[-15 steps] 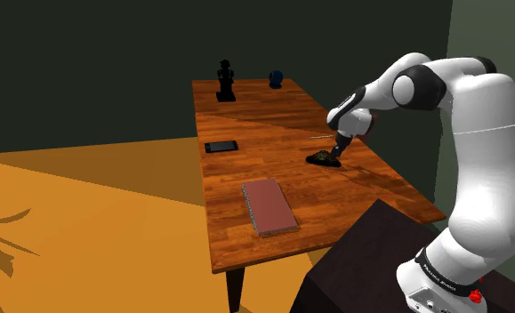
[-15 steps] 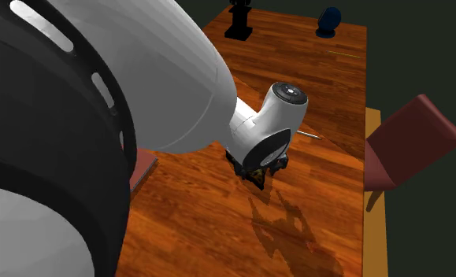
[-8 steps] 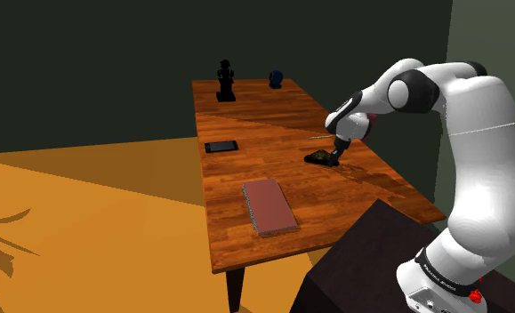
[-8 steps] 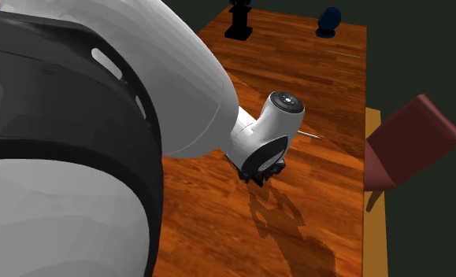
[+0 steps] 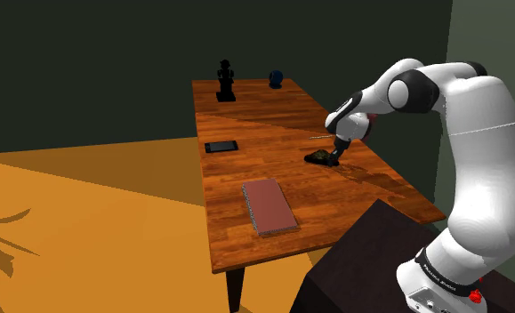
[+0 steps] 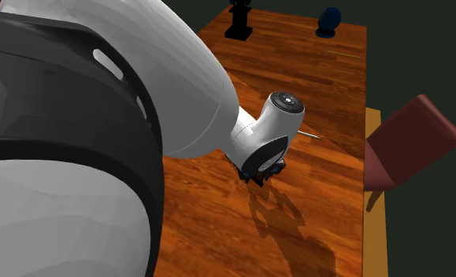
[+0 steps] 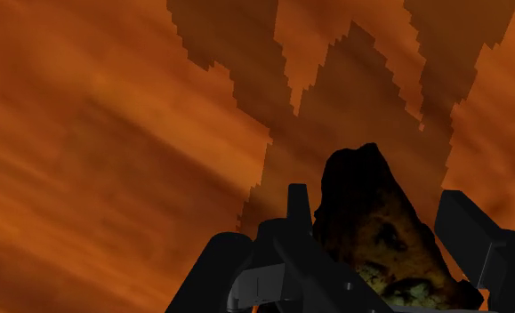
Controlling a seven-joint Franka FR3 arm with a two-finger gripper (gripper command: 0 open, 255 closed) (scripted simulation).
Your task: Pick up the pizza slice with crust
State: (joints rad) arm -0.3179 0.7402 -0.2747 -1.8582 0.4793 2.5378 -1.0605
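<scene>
End effector (image 5: 335,157) is right down at the counter (image 5: 246,173), parked on top of the pizza slice (image 5: 318,158), and honestly I can't tell if it's clamped on it or just open around it. Big stuff first: the white arm (image 5: 478,133) comes up off the dark stand (image 5: 362,267) at the shoulder view's lower right and bends over to the left. The counter is a long reddish wood top. In the second exterior view a dark red chair (image 6: 411,138) sits off its right edge. A reddish-brown book (image 5: 269,205) lies flat toward the near end, with a small dark tablet (image 5: 221,147) further up. A black figurine (image 5: 226,81) and a blue round thing (image 5: 276,79) stand at the far end, near each other but apart. The slice is small, dark and mottled yellow-brown in the wrist view. It lies flat on the wood, on the shoulder view's right side of the counter, well apart from the book.
</scene>
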